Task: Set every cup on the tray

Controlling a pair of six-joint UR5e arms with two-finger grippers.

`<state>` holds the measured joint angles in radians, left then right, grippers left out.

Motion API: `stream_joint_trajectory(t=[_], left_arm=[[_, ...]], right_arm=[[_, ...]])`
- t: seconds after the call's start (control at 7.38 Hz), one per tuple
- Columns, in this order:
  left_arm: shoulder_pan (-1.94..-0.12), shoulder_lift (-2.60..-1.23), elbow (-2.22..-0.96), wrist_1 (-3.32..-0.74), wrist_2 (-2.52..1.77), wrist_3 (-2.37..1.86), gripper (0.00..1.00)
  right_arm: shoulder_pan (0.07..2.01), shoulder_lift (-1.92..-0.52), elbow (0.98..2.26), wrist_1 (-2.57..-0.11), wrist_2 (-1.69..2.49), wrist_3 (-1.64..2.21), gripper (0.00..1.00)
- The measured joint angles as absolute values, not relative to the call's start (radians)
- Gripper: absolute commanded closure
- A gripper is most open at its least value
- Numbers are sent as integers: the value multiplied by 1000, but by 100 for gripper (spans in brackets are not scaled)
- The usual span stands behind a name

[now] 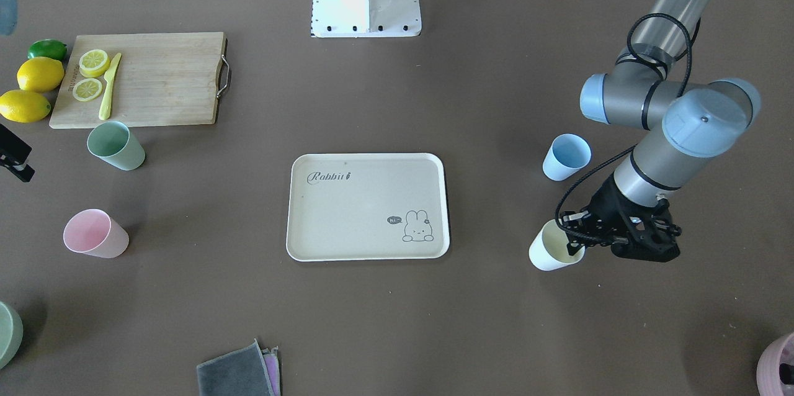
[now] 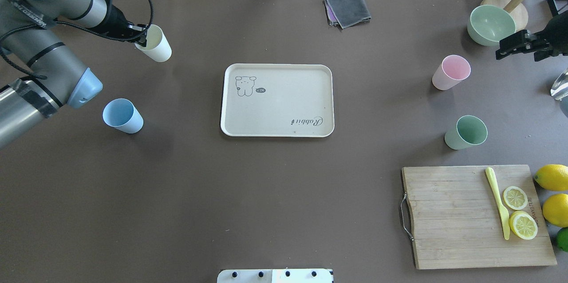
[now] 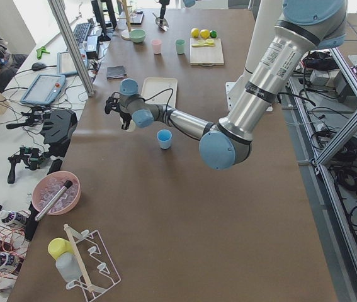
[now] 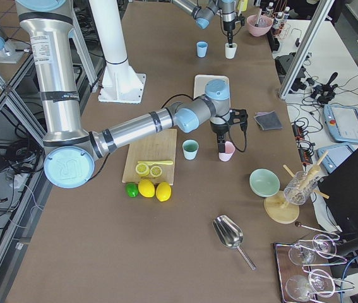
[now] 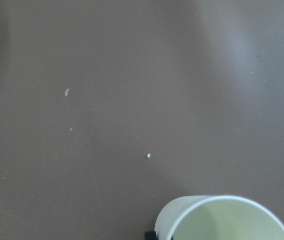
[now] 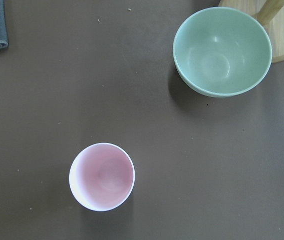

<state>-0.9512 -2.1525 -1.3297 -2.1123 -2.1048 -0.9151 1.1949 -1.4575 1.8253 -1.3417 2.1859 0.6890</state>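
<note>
**tinkerbot:** Zero cups on the tray (image 2: 284, 96) so far, so what bites first? Starting closest to the robot: the mint green cup (image 2: 466, 133) stands upright near the cutting board (image 2: 452, 216), nothing touching it. Fine for now.

**cupwatcher:** I'd worry more about the light blue cup (image 2: 123, 115). It's right beside the left arm (image 2: 49, 65), and a swing toward the tray could clip it and send it rolling.

**tinkerbot:** Further out, the right gripper (image 2: 501, 50) hangs above the pink cup (image 2: 451, 72) with nothing in it. Can't tell how wide its jaws are. On its wrist cam the cup sits off-centre, so a straight drop might land on the rim and tip it, maybe toward the green bowl (image 2: 490, 25) nearby.

**cupwatcher:** Farthest one is the real risk imo. The left gripper (image 2: 141, 39) looks clamped on one wall of the cream-yellow cup (image 2: 155, 44), one finger inside and one outside, out on the robot's left and well apart from the tray. A one-sided pinch lets the cup swing or slip. Carried low, its base could catch the tray's raised rim.
</note>
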Motion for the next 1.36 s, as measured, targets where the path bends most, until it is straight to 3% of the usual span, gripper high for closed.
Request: stream_joint_trajectory(t=[0.54,0.68,0.81,0.95,1.36], left_arm=[[-767,-2335,-1311,-2000,-1956,-1111,100],[-744,-2350,-1295,-1994,-1932,-1118,90],[-728,-2357,-1285,-1992,-1914,-1116,27],[-719,-2358,-1282,-1991,-1904,-1105,2],[-739,-2355,-1309,-1980,-1911,-1059,2]], right_arm=[[1194,-1459,1825,-1342,2187,691,0],[1193,-1459,1825,-1342,2187,691,0],[1191,-1461,1825,-1342,2187,691,0],[1188,-1462,1826,-1342,2187,691,0],[1174,-1465,1832,-1343,2189,707,1]])
